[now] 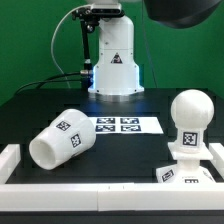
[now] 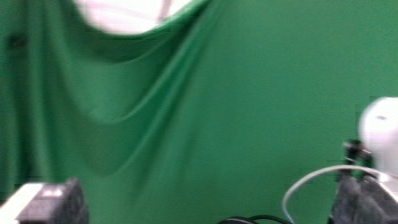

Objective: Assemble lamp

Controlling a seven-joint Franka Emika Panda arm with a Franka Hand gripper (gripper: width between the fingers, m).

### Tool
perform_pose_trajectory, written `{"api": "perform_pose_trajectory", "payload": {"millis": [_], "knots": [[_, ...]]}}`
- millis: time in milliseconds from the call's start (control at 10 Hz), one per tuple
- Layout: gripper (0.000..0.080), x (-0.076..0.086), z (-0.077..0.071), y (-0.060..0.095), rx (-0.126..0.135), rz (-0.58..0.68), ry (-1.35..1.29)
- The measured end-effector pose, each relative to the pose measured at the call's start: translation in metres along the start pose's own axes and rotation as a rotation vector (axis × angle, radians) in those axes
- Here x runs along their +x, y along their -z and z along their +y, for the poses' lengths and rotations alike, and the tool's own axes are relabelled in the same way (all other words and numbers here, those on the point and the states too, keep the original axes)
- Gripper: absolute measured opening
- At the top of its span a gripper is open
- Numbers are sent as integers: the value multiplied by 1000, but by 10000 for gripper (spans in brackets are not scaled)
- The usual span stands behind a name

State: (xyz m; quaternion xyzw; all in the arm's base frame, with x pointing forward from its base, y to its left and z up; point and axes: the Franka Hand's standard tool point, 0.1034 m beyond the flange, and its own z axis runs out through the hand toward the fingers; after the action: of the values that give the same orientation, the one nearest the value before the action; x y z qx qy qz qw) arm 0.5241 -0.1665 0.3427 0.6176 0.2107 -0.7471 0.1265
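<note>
so the lamp is partly together at this point: the round-headed bulb (image 1: 190, 122) is standing upright in the flared square base (image 1: 186, 167), over on the exterior view's right near the front edge of the black table (image 1: 30, 110). Both have those black-and-white square tags on them, one on the bulb's neck and a couple on the base. The shade (image 1: 58, 141) isn't on yet, it's lying tipped on its side toward the exterior view's left, well apart from the bulb and base, with two tags facing the camera. Between them and a bit further back sits the marker board (image 1: 120, 125), flat on the table with its four tags. A white rail (image 1: 90, 191) runs along the front with raised bits at both ends. The robot arm's base (image 1: 113, 65) is at the back in front of a green curtain (image 2: 196, 110), and something dark and blurry hangs in at the top right corner of the exterior view, can't tell what exactly. The wrist view is mostly just curtain, pretty blurry; the gripper (image 2: 205, 208) has its jaws spread all the way apart with nothing between them, a finger (image 2: 45, 203) showing at each lower corner of the shot
</note>
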Motion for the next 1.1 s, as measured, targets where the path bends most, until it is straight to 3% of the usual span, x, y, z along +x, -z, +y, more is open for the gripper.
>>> {"api": "perform_pose_trajectory", "payload": {"millis": [100, 300, 400, 500, 900, 1100], "knots": [[699, -6, 10, -2, 51, 89, -37], [699, -3, 9, -12, 112, 238, -82], [699, -1, 7, -13, 127, 325, -71], [699, -4, 7, -10, 126, 411, -92], [699, -19, 19, 1, 76, 635, -172], [699, -10, 31, 12, 95, 789, -201]]}}
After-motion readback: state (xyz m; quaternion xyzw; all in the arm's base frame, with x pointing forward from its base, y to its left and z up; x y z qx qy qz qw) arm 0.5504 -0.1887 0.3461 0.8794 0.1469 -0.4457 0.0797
